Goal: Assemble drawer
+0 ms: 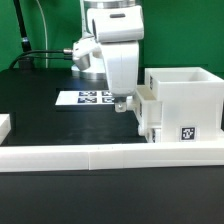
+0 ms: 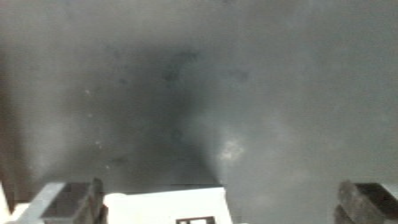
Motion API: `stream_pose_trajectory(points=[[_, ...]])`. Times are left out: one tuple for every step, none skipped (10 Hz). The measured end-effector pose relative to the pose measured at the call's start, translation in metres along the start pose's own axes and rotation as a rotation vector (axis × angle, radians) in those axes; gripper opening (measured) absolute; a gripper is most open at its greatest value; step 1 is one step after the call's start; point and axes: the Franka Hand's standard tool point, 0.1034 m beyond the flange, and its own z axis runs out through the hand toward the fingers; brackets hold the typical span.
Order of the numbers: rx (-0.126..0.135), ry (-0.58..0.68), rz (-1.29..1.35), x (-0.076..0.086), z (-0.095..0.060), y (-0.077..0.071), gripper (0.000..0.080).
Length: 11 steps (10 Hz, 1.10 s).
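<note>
A: Where is the drawer?

B: Standing on the black table (image 1: 40,130), on the exterior view's right. A large open-topped white housing (image 1: 185,100), with a smaller white tray (image 1: 148,108) seated against the face nearest the arm, seemingly part-way in. A square tag on the housing's front. Pressed close to the low white border wall (image 1: 100,155).

A: And the gripper?

B: Hanging from the white arm, gripper (image 1: 121,104) just beside the tray, at its outer edge. Jaws spread wide in the wrist view, fingertips (image 2: 68,203) far apart, nothing between them but bare table and a white corner of a tagged part.

A: Step in hand?

B: Probably seating a tray into the housing. Contact with the tray: cannot tell.

A: Next?

B: Likely a straight push toward the housing, kept level to avoid jamming. Marker board (image 1: 90,98) lying behind, out of the way.
</note>
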Motion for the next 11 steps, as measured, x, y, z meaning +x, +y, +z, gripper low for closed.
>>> stream_pose_trajectory(points=[[0.001,0.001,0.017,0.01,0.001,0.0,0.0649],[0.002,0.002,0.019,0.017,0.001,0.0,0.0649],[0.001,0.002,0.028,0.017,0.001,0.0,0.0649],[0.0,0.001,0.032,0.016,0.0,0.0,0.0649],[-0.002,0.001,0.034,0.013,-0.002,0.0,0.0649],[-0.001,0.0,0.043,0.007,-0.002,-0.001,0.0649],[-0.002,-0.001,0.056,0.001,-0.004,-0.005,0.0649],[-0.004,-0.002,0.062,-0.001,-0.005,-0.009,0.0649],[-0.003,-0.001,0.061,-0.001,-0.003,-0.008,0.0649],[-0.002,-0.001,0.062,-0.001,-0.003,-0.008,0.0649],[-0.001,-0.001,0.062,-0.001,-0.003,-0.008,0.0649]])
